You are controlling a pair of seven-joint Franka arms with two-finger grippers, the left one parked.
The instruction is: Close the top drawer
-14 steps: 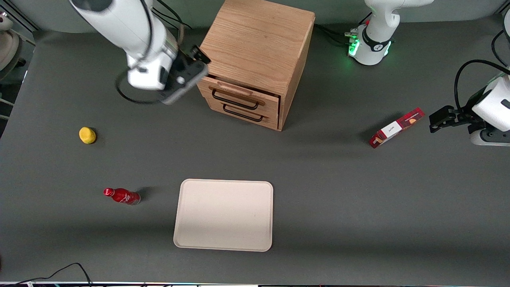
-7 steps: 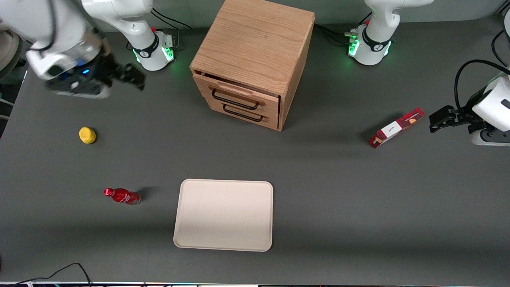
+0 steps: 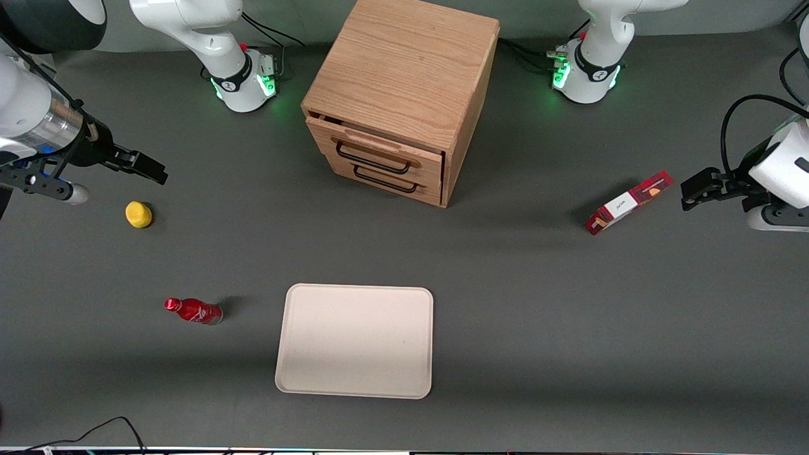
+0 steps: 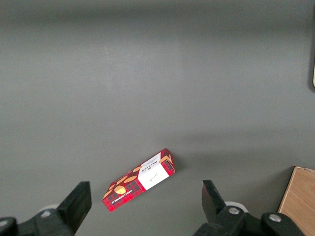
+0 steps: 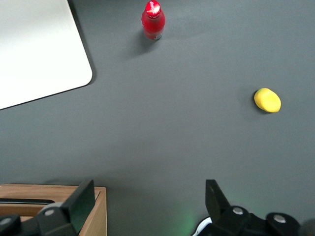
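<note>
The wooden cabinet (image 3: 404,69) stands far from the front camera, mid-table. Its top drawer (image 3: 379,151), light oak with a thin black wire handle, sits almost flush, with a thin dark gap under the cabinet top. The lower drawer (image 3: 395,184) is shut. My right gripper (image 3: 148,169) hangs open and empty above the table, well away from the cabinet toward the working arm's end, high above a yellow fruit (image 3: 138,214) and a little to one side of it. In the right wrist view the gripper (image 5: 147,199) has its fingers (image 5: 82,199) wide apart, with a corner of the cabinet (image 5: 101,216) beside one finger.
A red bottle (image 3: 193,311) stands nearer the front camera than the yellow fruit; both show in the right wrist view, bottle (image 5: 153,20) and fruit (image 5: 267,100). A cream tray (image 3: 354,341) lies near the front edge. A red box (image 3: 629,202) lies toward the parked arm's end.
My right gripper has swung from beside the top drawer's corner away to the working arm's end of the table. The drawer front looks the same.
</note>
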